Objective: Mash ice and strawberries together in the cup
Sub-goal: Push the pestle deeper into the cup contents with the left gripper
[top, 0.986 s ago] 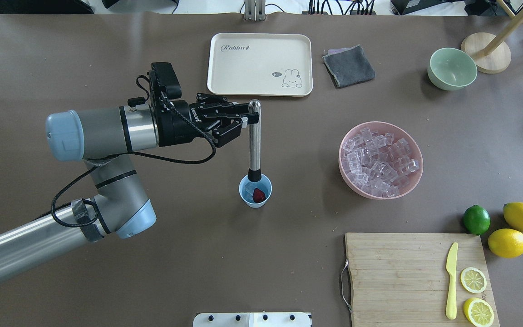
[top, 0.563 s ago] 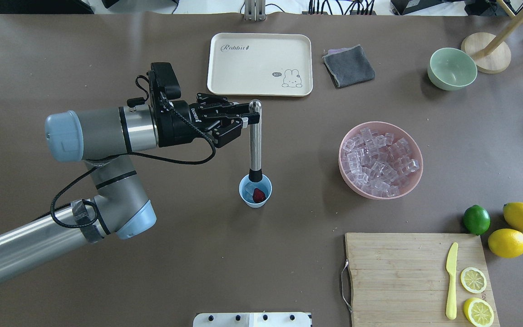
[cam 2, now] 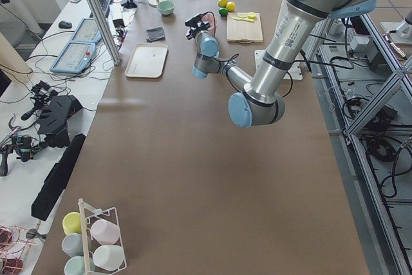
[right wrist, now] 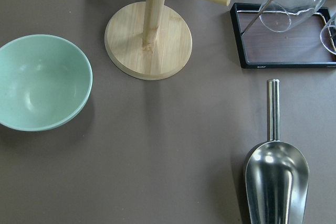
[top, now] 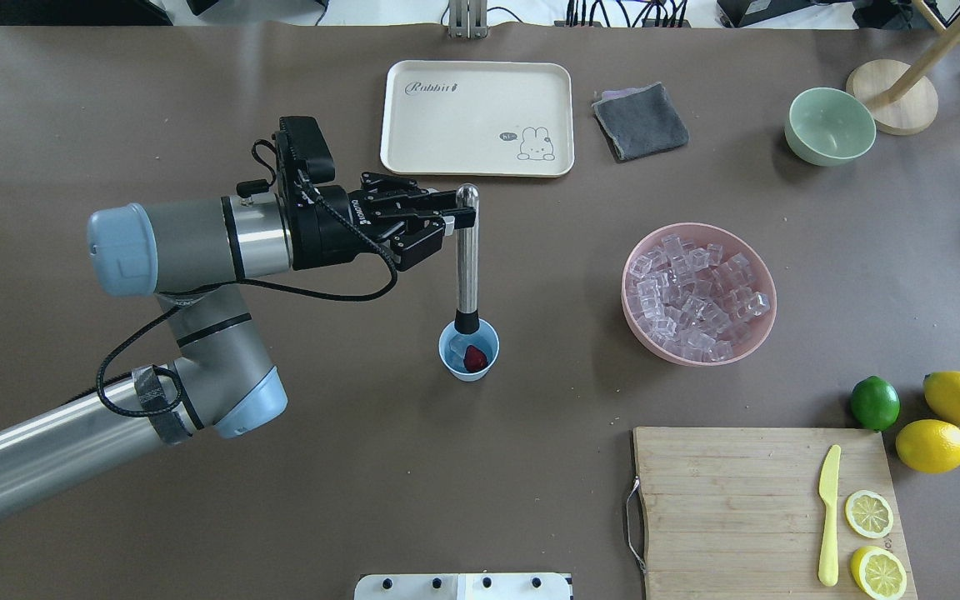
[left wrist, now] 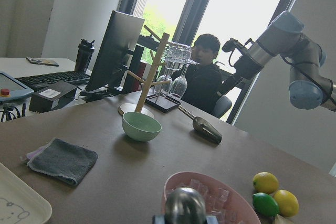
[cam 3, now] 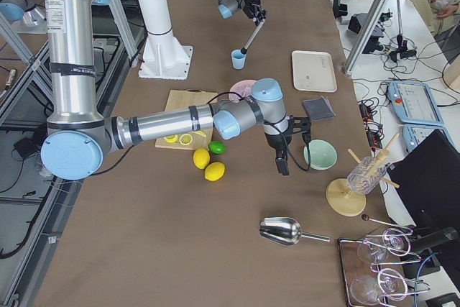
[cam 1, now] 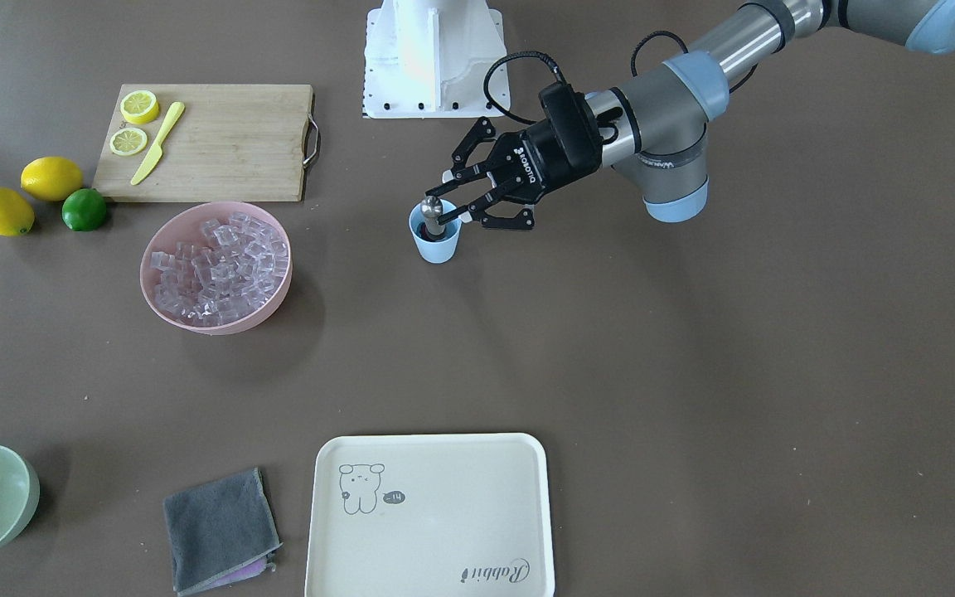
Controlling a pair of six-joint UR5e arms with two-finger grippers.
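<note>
Left tool [top: 459, 219]: pressed together on the upper end of a steel muddler [top: 467, 258], which is held near upright. The black tip is seen at the far rim of the cup [top: 490, 342], just inside its mouth; depth not resolved. The cup is stood on the counter [top: 363, 467] near the middle, well apart from the pink bowl [top: 651, 346]. Strawberry [top: 474, 358] is lodged in the cup, looking whole and unbroken. Ice [top: 697, 292] is heaped in the pink bowl; a pale glint beside the berry may be a cube, not confirmed. Right tool [cam 3: 282, 165] is hung near the pale green bowl [cam 3: 320, 154]; spread wide open. Judged: berry loaded, mashing hardly begun; the crushing strokes are left.
</note>
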